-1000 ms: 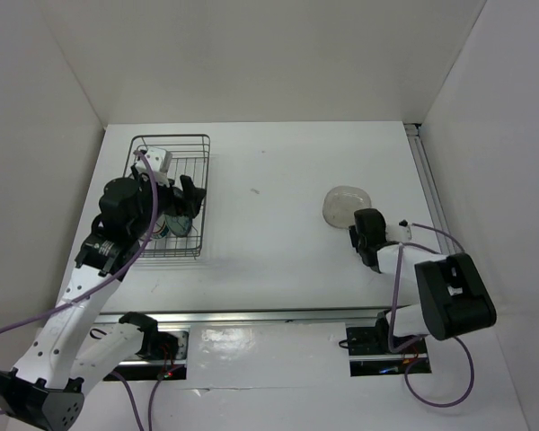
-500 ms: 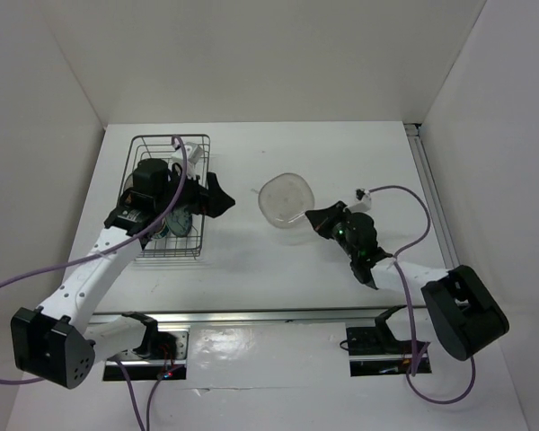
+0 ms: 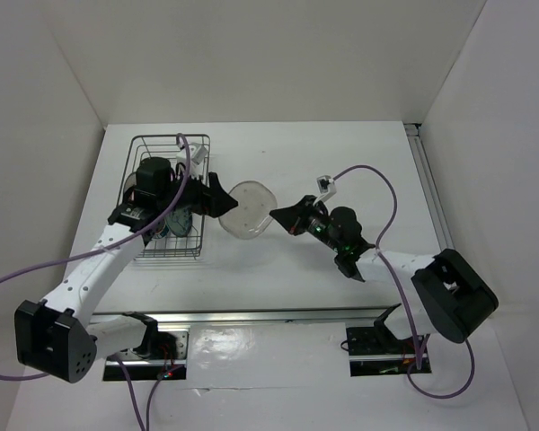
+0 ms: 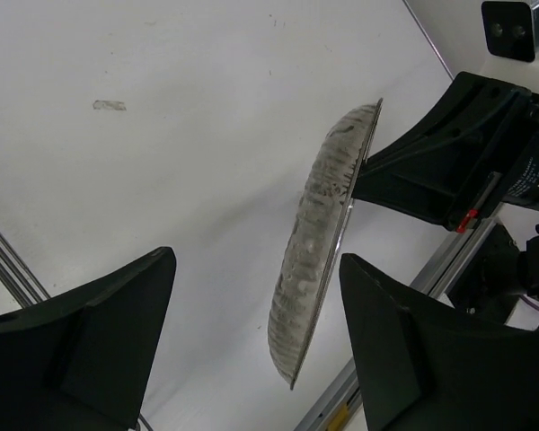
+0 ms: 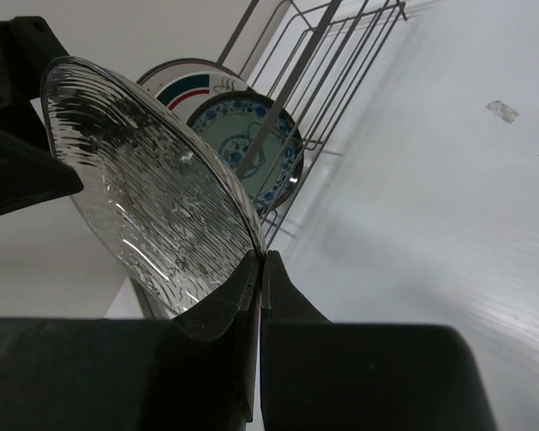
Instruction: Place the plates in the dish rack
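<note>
My right gripper (image 3: 277, 218) is shut on the rim of a clear ribbed glass plate (image 3: 247, 208) and holds it on edge in the air, just right of the dish rack (image 3: 202, 180). The pinch shows in the right wrist view (image 5: 262, 260), with the plate (image 5: 153, 206) tilted up to the left. My left gripper (image 3: 217, 199) is open at the rack's right side. In the left wrist view (image 4: 256, 269) the plate (image 4: 323, 251) hangs between its fingers, apart from both. In the rack stand a teal patterned plate (image 5: 251, 148) and a white ringed plate (image 5: 193, 85). The orange sunburst plate is out of view.
The dark wire rack (image 5: 341, 63) stands at the table's left back. A metal rail (image 3: 278, 314) runs along the near table edge, and another runs down the right side (image 3: 427, 180). White walls enclose the table on three sides.
My right arm carried the glass plate from the table's right side leftward and up, to beside the rack. My left arm swung out over the rack's right side to face the plate.
</note>
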`<state>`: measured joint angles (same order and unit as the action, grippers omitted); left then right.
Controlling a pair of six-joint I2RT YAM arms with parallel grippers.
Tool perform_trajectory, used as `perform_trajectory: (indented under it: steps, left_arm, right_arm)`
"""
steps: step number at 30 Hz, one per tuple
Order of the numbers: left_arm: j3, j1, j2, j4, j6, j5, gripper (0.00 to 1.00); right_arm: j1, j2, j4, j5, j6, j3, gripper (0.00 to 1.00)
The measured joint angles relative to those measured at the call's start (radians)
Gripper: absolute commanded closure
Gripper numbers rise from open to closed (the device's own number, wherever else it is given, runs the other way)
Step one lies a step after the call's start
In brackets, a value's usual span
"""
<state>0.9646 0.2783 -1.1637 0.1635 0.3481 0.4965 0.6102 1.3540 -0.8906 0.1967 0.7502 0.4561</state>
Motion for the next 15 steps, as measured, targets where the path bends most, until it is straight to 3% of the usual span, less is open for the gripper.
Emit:
perform_trajectory:
  steps: [1, 3, 4, 5, 8, 10, 15]
  left_arm:
    - [0.000, 0.000, 0.000, -0.001, -0.002, 0.000, 0.52]
    - [0.001, 0.000, 0.000, -0.001, -0.003, 0.003, 0.98]
    - [0.002, 0.000, 0.000, 0.000, -0.014, -0.002, 1.00]
    - [0.002, 0.000, 0.001, 0.008, -0.038, -0.023, 1.00]
    - [0.002, -0.004, 0.004, 0.029, -0.043, -0.049, 1.00]
    - [0.002, -0.002, 0.027, 0.027, -0.034, -0.063, 1.00]
    - [0.002, 0.002, 0.140, 0.032, -0.044, -0.206, 1.00]
  right_arm:
    - [0.003, 0.005, -0.003, 0.005, 0.000, 0.002, 1.00]
    - [0.011, 0.013, -0.011, 0.018, 0.000, 0.005, 0.98]
    - [0.016, 0.016, -0.011, 0.019, -0.002, 0.006, 0.92]
    - [0.016, 0.019, -0.018, 0.023, 0.008, 0.008, 0.70]
    - [0.019, 0.021, -0.058, 0.031, 0.016, 0.021, 0.37]
    - [0.026, 0.023, -0.065, 0.034, 0.017, 0.023, 0.01]
    - [0.029, 0.028, -0.055, 0.023, 0.003, 0.023, 0.01]
